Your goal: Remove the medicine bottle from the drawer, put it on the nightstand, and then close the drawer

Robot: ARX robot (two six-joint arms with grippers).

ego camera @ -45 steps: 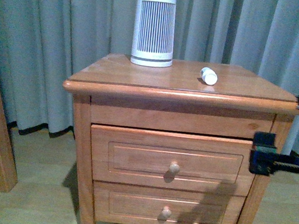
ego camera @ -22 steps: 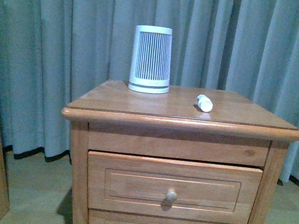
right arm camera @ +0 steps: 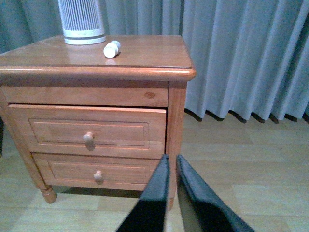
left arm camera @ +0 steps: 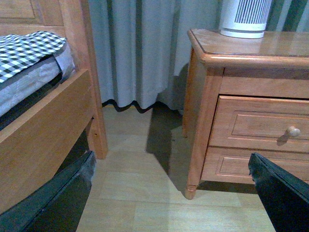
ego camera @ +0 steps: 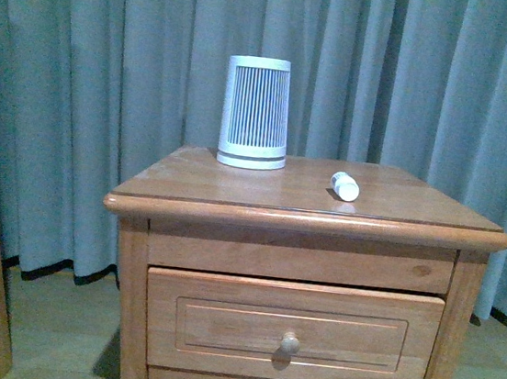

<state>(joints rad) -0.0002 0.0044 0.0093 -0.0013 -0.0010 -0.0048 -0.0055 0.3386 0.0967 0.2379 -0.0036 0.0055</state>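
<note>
Room: pale wood-plank floor (left arm camera: 145, 193), grey-blue curtain (ego camera: 108, 89) across the whole back, hem just off the floor. Wooden bed frame (left arm camera: 48, 116) at 9 o'clock of the nightstand (ego camera: 305, 219) in the left wrist view, with a black-and-white checked cover (left arm camera: 29, 46) over a grey mattress edge. Same frame seen as a sliver at the left edge of the front view.

Nightstand top glossy honey-brown, rounded lip, faint reflections.

Counts: one nightstand, two drawers, two round knobs, one medicine bottle (ego camera: 345, 186), one ribbed white-and-grey tapered cylinder (ego camera: 256, 113).

On the top: cylinder upright toward 12 o'clock, slightly left of centre; bottle on its side at about 2 o'clock of centre, well apart from the cylinder, cap end toward the front edge. Also seen in the right wrist view (right arm camera: 112, 49).

Containers: upper drawer (ego camera: 290, 331) pushed in, front very slightly proud at one corner in the right wrist view; knob (ego camera: 289, 344) centred. Lower drawer (right arm camera: 99, 172) shut. Contents of both hidden.

Grippers: neither seen in the front view. Left gripper (left arm camera: 169, 193) spread wide, dark fingers (left arm camera: 63, 198) at both lower corners of its own view, nothing between them, clear of the furniture. Right gripper (right arm camera: 173, 164) pressed nearly together, thin slit between the tips, nothing pinched, in front of the nightstand's right front leg.
</note>
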